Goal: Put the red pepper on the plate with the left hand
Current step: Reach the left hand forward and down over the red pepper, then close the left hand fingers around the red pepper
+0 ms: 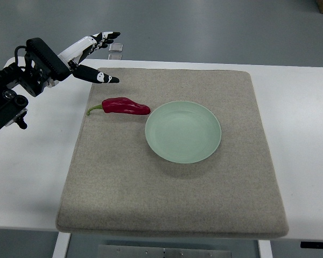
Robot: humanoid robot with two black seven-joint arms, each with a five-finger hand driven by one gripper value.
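Left hand point(91, 56) spread, red pepper point(124, 106) beside plate point(183, 131), mat point(172, 209)

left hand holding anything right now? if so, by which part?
Nothing is held. The left hand is open, fingers spread, above the mat's far-left corner. The red pepper lies on the mat, untouched, just left of the plate.
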